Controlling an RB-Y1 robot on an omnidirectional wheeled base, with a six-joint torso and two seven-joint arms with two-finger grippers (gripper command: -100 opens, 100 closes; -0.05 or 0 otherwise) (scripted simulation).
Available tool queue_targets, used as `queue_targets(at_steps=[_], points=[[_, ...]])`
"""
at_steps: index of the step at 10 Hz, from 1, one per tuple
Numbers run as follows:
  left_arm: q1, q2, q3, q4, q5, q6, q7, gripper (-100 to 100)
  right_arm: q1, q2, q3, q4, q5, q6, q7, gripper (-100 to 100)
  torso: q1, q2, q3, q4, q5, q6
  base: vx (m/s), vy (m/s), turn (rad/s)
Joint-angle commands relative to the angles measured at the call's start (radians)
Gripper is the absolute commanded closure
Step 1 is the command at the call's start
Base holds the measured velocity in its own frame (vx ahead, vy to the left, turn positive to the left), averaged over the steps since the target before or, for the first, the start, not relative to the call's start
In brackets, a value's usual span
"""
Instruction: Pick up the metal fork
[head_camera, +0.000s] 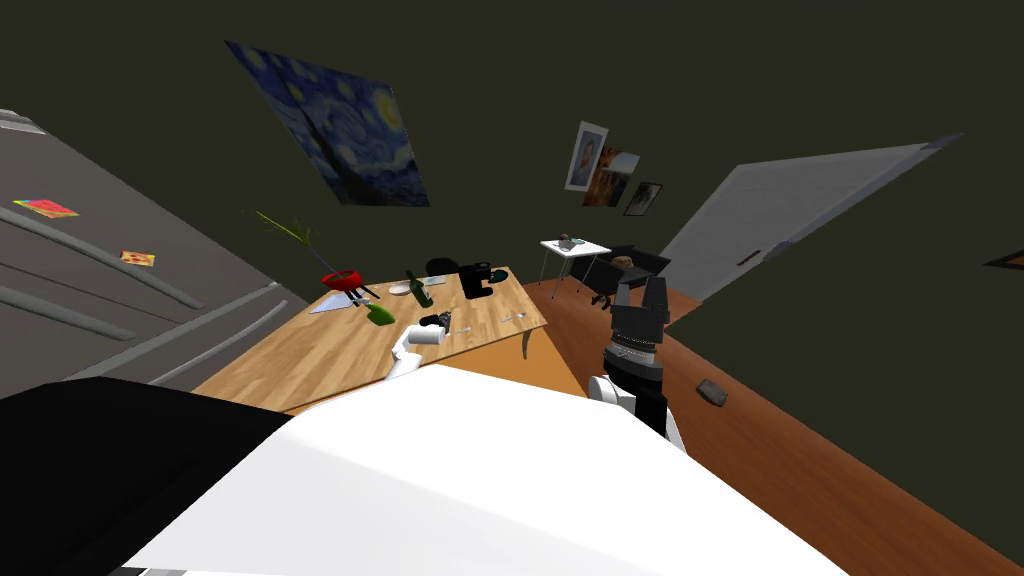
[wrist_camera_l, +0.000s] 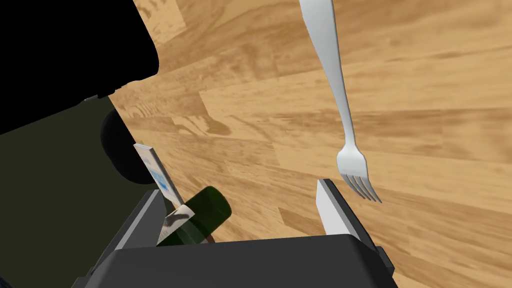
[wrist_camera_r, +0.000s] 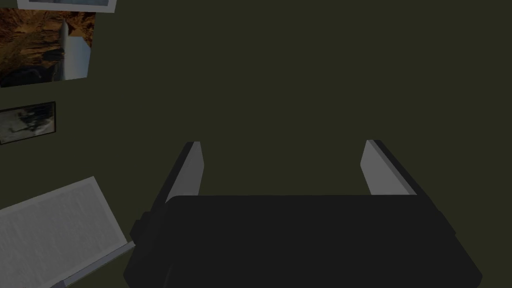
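- Left wrist view: your left gripper (wrist_camera_l: 239, 187) is spread wide, the blades about a third of the frame apart. Nothing is held and nothing sits in the grip.
- Its fingers (wrist_camera_l: 334, 210) point down at the wooden table (wrist_camera_l: 425, 90).
- The fork (wrist_camera_l: 341, 95) is silver-grey and lies flat on the bare wood. Its tines point toward the gripper and its handle runs straight away from it.
- The tines end just beside the outer edge of one finger, outside the gap and not between the blades. You can't tell whether tine and blade touch.
- The other finger has a green bottle (wrist_camera_l: 206, 212) standing right by it, partly hidden behind the blade. A thin white card (wrist_camera_l: 156, 172) with blue print lies flat behind the bottle.
- Fork and bottle are well apart, on opposite sides of the gap.
- Head view: the left gripper (head_camera: 437, 322) sits low over the table (head_camera: 300, 365), near its middle.
- Your right gripper (head_camera: 640, 288) is raised beyond the table's end, over the floor. In the right wrist view it (wrist_camera_r: 282, 150) is fully released and empty.
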Motion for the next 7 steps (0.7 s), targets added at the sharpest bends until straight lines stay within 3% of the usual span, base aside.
queue_targets(at_steps=[1, 2, 7], points=[[-0.026, 0.006, 0.012, 0.041, 0.001, 0.05, 0.012, -100, 0.0, 0.0, 0.0, 0.0, 0.0, 0.0, 0.0, 0, 0.0, 0.0, 0.0, 0.0, 0.0, 0.0, -0.041, 0.034, -0.179], [-0.026, 0.006, 0.012, 0.041, 0.001, 0.073, 0.012, -100, 0.0, 0.0, 0.0, 0.0, 0.0, 0.0, 0.0, 0, 0.0, 0.0, 0.0, 0.0, 0.0, 0.001, -0.036, 0.036, -0.107], [-0.088, 0.029, 0.041, 0.144, 0.012, 0.214, 0.037, -100, 0.0, 0.0, 0.0, 0.0, 0.0, 0.0, 0.0, 0, 0.0, -0.001, 0.0, 0.0, 0.0, 0.0, -0.034, 0.038, -0.152]])
